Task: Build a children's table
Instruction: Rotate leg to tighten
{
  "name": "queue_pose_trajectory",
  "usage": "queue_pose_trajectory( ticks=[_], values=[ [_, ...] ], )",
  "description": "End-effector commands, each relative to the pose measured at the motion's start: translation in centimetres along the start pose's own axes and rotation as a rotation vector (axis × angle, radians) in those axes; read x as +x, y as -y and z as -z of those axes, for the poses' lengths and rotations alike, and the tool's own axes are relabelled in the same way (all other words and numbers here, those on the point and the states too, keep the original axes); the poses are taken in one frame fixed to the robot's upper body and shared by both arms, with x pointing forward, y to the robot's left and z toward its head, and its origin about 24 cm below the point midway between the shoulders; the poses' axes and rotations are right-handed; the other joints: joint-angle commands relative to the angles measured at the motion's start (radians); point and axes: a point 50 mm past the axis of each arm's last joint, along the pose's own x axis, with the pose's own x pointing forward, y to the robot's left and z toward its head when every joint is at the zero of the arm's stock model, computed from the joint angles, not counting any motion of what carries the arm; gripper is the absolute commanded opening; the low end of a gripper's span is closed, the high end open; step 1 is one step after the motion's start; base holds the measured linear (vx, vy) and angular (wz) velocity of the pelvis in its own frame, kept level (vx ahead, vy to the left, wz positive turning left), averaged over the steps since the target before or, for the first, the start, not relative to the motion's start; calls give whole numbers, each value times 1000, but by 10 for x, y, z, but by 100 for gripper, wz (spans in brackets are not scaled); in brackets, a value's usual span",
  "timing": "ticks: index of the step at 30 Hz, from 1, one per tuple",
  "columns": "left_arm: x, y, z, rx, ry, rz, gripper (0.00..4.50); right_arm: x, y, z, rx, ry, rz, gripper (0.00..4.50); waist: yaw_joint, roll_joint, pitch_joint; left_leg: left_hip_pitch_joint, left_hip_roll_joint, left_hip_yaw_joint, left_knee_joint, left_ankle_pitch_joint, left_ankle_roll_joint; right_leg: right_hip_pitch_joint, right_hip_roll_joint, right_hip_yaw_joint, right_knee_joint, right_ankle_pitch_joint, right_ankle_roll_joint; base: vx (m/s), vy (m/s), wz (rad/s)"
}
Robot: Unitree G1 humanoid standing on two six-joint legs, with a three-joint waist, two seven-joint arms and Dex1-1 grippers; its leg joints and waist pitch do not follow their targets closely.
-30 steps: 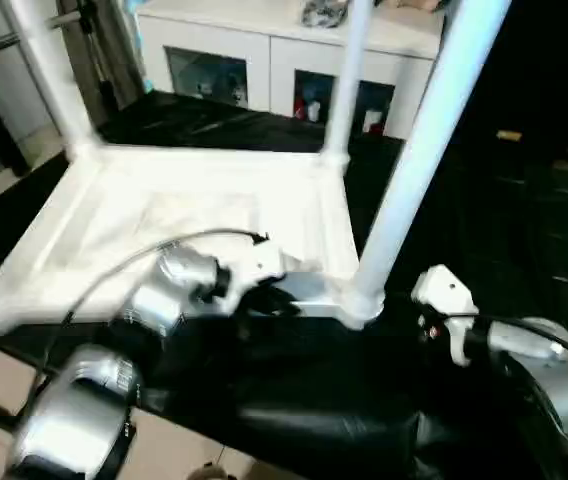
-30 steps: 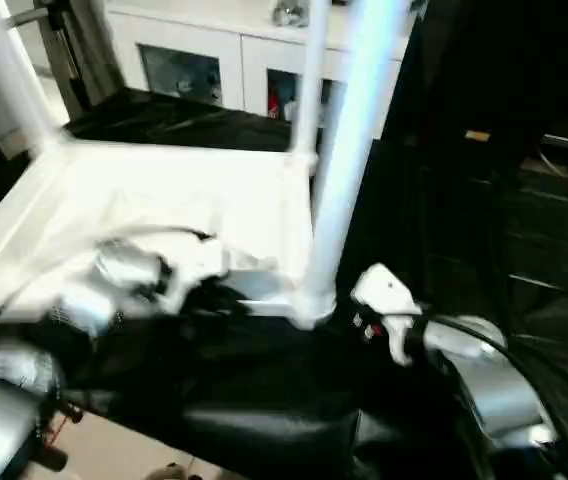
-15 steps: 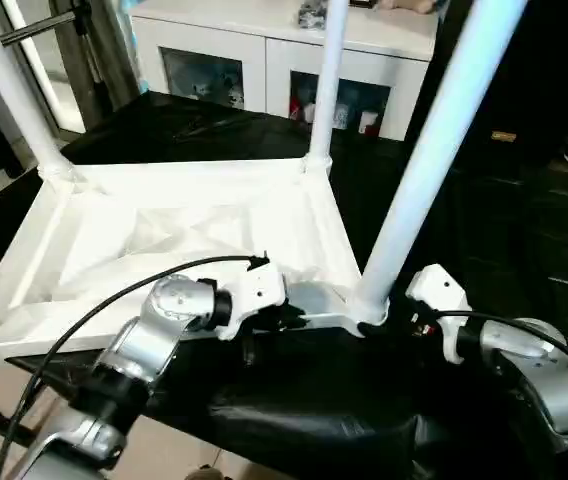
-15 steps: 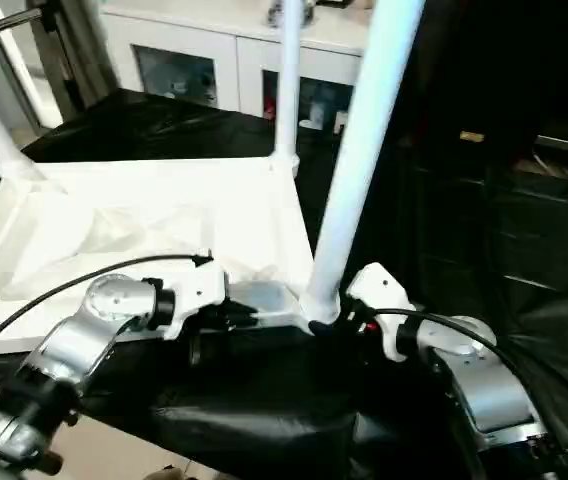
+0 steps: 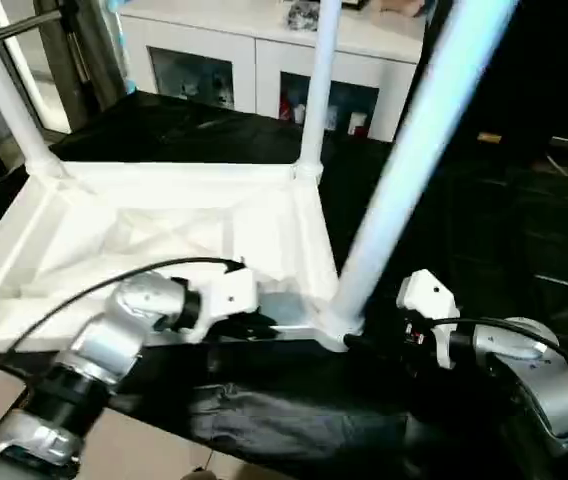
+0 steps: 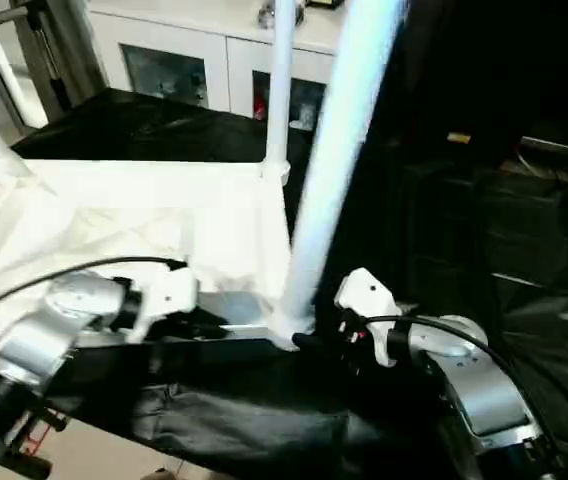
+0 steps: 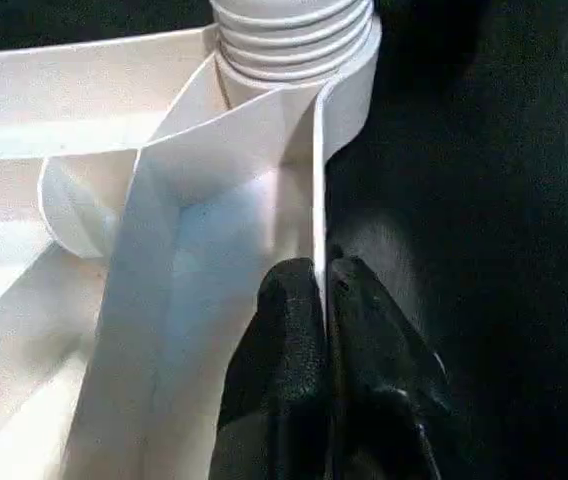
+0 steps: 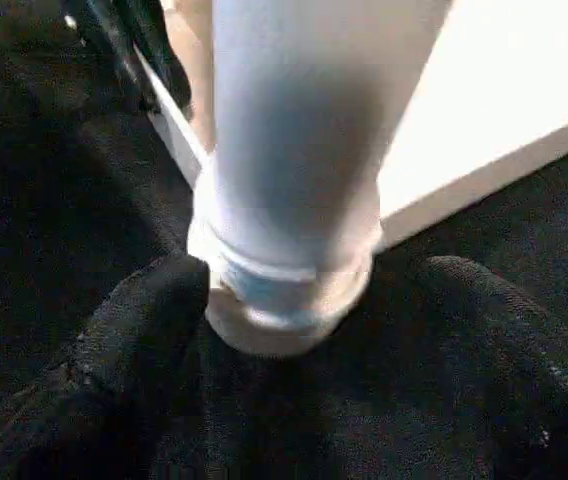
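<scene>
**Upturned white table on black cloth, one tool pinching its rim**

Black cloth covers the surface (image 5: 434, 230) that carries the work, and behind it stands a white cabinet with glass doors (image 5: 264, 70). On the cloth lies the children's table, a white plastic rectangular top (image 5: 164, 235) turned underside up, its ribbed X-bracing facing the ceiling. Long tapered white tube legs rise from the round corner sockets: one at the far left corner (image 5: 4, 90), one at the far right corner (image 5: 319, 80), and a near right leg (image 5: 404, 170) leaning toward the camera.

At the near edge, the left tool (image 7: 324, 300) is clamped on the thin upright wall of the top's rim (image 7: 316, 200), one black finger (image 7: 284, 330) on each side of it, just short of a ribbed corner socket (image 7: 294, 40).

Further right, the right tool (image 8: 294, 330) stands spread wide around the base of the near right leg, where the tube enters its socket (image 8: 284, 290). Its left-hand finger (image 8: 139, 340) lies just beside the socket; whether it touches cannot be told.
</scene>
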Motion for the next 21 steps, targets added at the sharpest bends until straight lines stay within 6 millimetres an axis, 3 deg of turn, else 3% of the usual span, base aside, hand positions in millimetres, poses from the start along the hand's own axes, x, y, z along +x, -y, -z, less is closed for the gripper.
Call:
queue_pose_trajectory(
  ticks=[1, 5, 6, 8, 10, 21],
  values=[
    [-11, -7, 7, 8, -56, -43, 0, 1, -2, -8, -24, 29, -1, 387, 8, -3, -53, 7, 32, -10, -79, -260, 12, 41, -60, 39, -87, -274, -163, 0, 0, 0],
    [-10, -6, 9, -19, -35, -30, 0, 9, -7, -10, 26, 61, -32, 387, 7, -2, -54, 7, 32, -9, -78, -251, 9, 42, -60, 39, -82, -235, -176, 0, 0, 0],
    [-10, -6, 10, -26, -32, -30, 0, 11, -8, -11, 42, 71, -32, 416, 6, -2, -54, 6, 32, -10, -79, -251, 9, 42, -59, 39, -82, -230, -180, 0, 0, 0],
    [-10, -6, 10, -29, -29, -30, 0, 12, -8, -12, 47, 79, -29, 416, 7, 2, -54, 7, 33, -10, -79, -256, 7, 42, -61, 39, -81, -231, -182, 0, 0, 0],
    [-9, -7, 9, -28, -16, -21, 0, 17, -8, -14, 33, 86, -10, 444, 5, 0, -53, 8, 32, -10, -81, -266, -3, 41, -60, 39, -84, -245, -180, 0, 0, 0],
    [-3, -10, 4, -39, 18, -27, 0, 33, -4, -16, 37, 87, 10, 430, 9, 1, -55, 10, 32, -9, -80, -257, -9, 41, -61, 40, -81, -220, -187, 0, 0, 0]
  ],
)
